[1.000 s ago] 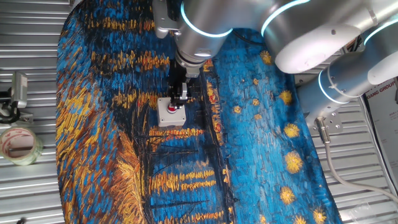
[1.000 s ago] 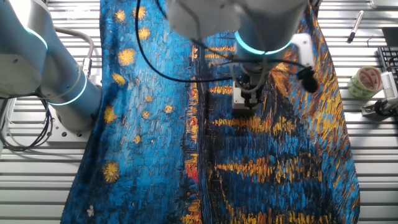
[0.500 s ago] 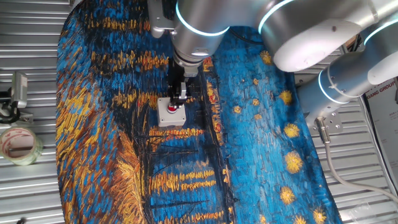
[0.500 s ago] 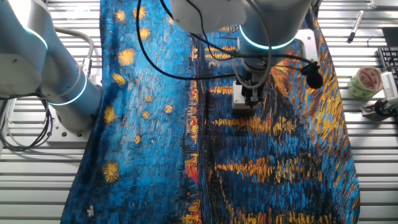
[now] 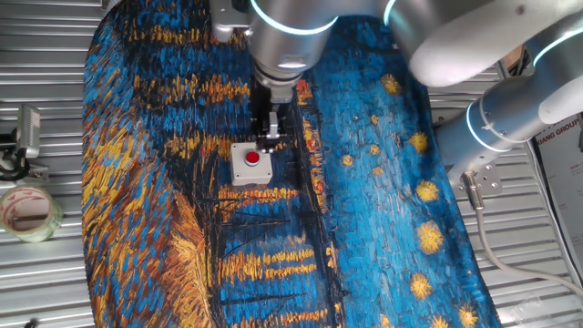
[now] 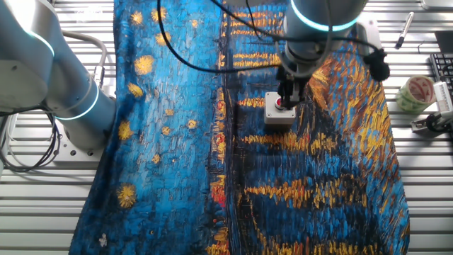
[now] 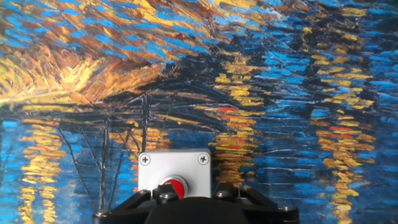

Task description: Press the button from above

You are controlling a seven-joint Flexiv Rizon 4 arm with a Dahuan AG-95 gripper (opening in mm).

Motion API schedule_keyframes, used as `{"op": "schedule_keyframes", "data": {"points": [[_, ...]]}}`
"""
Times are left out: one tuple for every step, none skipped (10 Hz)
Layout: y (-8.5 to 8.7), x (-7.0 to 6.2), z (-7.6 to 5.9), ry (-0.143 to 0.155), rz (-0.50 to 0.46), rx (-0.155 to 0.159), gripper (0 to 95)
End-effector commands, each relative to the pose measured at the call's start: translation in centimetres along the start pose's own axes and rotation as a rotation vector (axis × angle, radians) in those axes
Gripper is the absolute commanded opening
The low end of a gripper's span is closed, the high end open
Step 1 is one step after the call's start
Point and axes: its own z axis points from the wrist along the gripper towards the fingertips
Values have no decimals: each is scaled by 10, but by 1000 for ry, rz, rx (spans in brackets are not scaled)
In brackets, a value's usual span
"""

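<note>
The button (image 5: 252, 158) is a small round red push-button in the top of a light-grey square box (image 5: 251, 173) that stands on the painted cloth. It also shows in the other fixed view (image 6: 278, 105) and at the bottom of the hand view (image 7: 172, 186), partly hidden by the black hand. My gripper (image 5: 268, 138) hangs just above and slightly behind the box, and it is apart from the button. In the other fixed view the gripper (image 6: 289, 99) stands over the box's far edge. No view shows the fingertips clearly enough to tell their state.
The blue and orange painted cloth (image 5: 383, 219) covers the table. A roll of tape (image 5: 27, 211) and a metal clamp (image 5: 23, 137) lie off the cloth at one side. The arm's base and elbow (image 5: 496, 118) stand at the other side.
The gripper has lifted up and back off the button. The red cap was partly covered by the fingers before and now shows in full. The box has not moved.
</note>
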Motion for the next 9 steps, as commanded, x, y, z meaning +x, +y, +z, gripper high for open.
{"op": "schedule_keyframes", "data": {"points": [[2,3,-6,6,-1,2,380],[4,5,-12,23,-2,5,380],[4,7,-15,28,-7,1,380],[3,9,-17,33,-17,-2,380],[3,10,-19,39,-25,-2,380],[3,10,-19,42,-36,-1,380],[3,10,-19,44,-38,-2,380],[3,10,-19,45,-40,-5,380],[3,10,-19,51,-40,-7,380]]}}
